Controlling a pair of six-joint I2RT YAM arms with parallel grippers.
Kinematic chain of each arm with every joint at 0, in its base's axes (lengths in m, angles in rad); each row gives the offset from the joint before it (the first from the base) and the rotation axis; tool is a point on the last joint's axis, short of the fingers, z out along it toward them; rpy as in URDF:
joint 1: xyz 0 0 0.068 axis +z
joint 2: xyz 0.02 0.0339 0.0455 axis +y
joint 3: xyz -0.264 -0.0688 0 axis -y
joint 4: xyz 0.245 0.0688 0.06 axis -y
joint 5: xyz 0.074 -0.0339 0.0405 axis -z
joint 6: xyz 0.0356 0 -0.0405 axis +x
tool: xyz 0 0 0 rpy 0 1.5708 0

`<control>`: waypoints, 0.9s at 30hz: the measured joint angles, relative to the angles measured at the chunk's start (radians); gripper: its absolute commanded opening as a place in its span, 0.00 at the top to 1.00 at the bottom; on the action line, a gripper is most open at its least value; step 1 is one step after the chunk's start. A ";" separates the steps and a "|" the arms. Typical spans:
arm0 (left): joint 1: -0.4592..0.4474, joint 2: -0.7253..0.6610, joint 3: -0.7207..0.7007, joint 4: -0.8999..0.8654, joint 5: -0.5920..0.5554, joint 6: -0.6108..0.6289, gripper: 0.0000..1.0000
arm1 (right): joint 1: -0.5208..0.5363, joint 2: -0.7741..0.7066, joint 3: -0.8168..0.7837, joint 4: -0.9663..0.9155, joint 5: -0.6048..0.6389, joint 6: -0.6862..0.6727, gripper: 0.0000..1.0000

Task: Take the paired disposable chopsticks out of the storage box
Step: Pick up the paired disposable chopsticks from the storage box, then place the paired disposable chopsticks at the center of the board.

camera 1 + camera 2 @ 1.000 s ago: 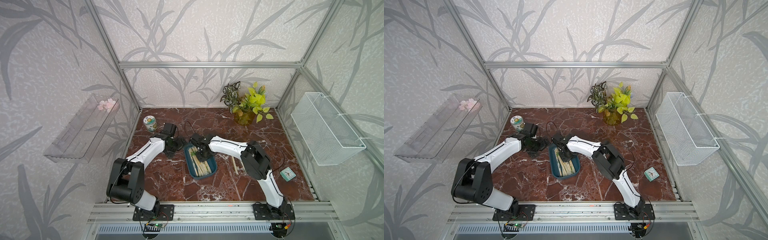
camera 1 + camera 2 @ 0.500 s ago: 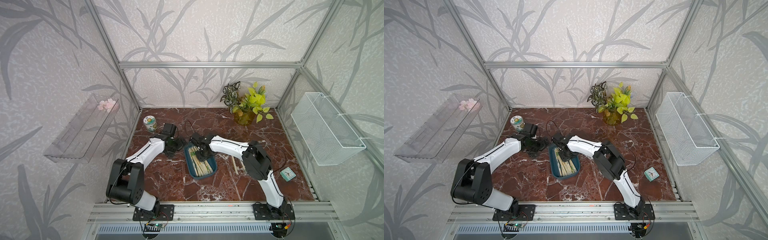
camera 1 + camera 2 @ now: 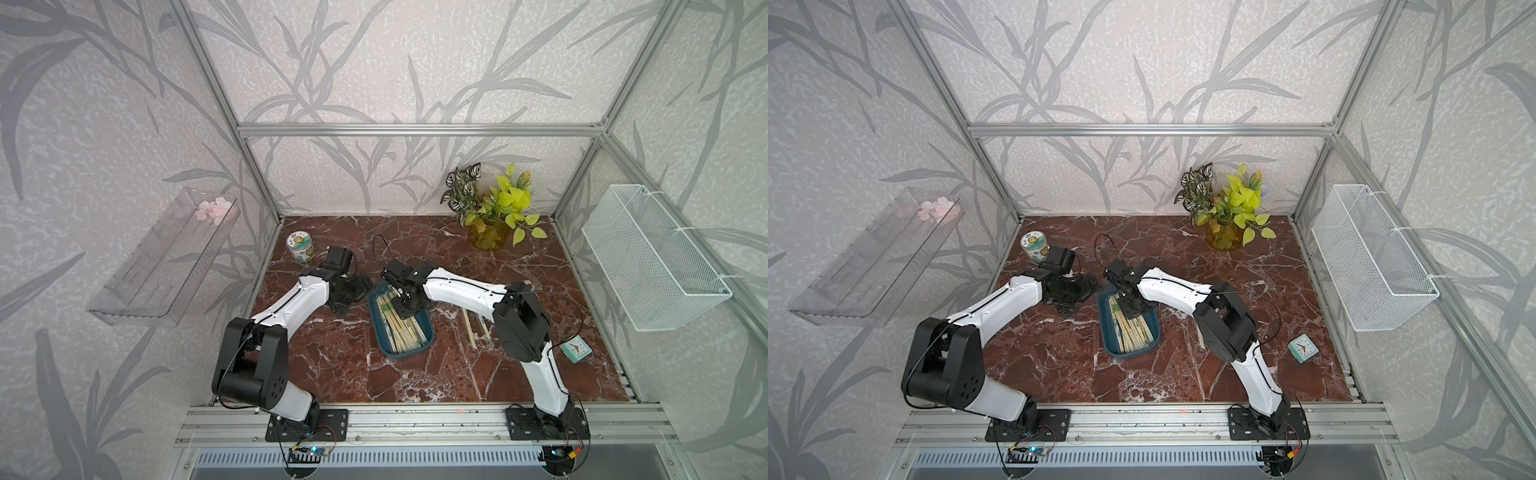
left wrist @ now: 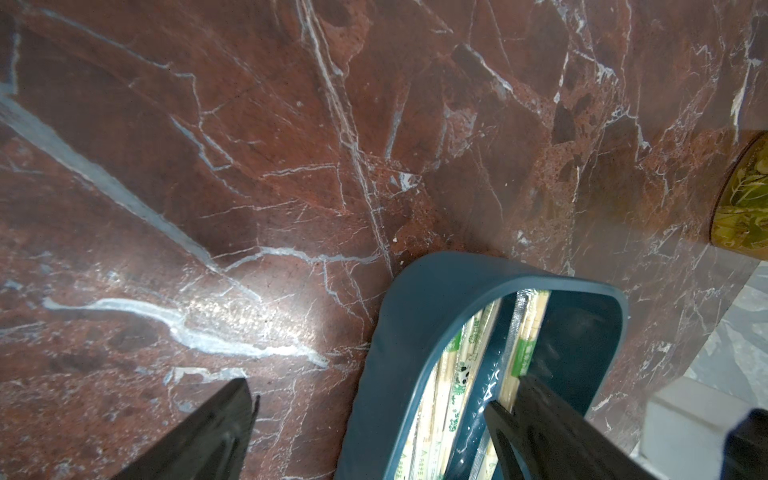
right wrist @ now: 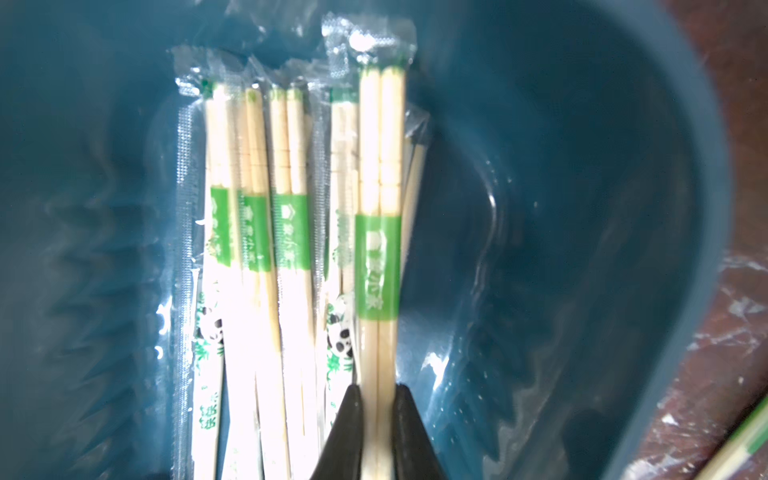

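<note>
Red marble tabletop [image 3: 332, 365] holds the shallow teal plastic storage box [image 5: 582, 208]; right gripper [image 5: 378, 388] is clamped on one wrapped bamboo chopstick pair [image 5: 380, 249]: lift it straight, slowly.

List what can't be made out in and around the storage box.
- The held pair past the right gripper: cut off by the right wrist view's edge.
- Count of chopstick pairs in the storage box: wrappers overlap and glare in the right wrist view; the right gripper covers part in both top views.
- Print on green bands: blurred, right wrist view.
- Loose chopsticks on the table: partly under the right arm, too thin to count in both top views.
</note>
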 measured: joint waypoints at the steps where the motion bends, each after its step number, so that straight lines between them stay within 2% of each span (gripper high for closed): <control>1: 0.000 0.000 0.000 0.000 0.000 0.000 0.01 | -0.002 -0.002 0.000 -0.002 0.000 0.002 0.88; 8: 0.000 0.000 0.000 0.000 0.003 0.000 0.01 | -0.013 -0.050 0.000 0.006 -0.015 0.018 0.88; 16: 0.000 0.000 0.000 0.001 0.006 0.001 0.01 | -0.050 -0.156 -0.008 0.070 -0.092 0.071 0.88; 27: 0.000 -0.008 0.000 0.000 0.006 0.018 0.01 | -0.149 -0.293 -0.146 0.127 -0.151 0.121 0.88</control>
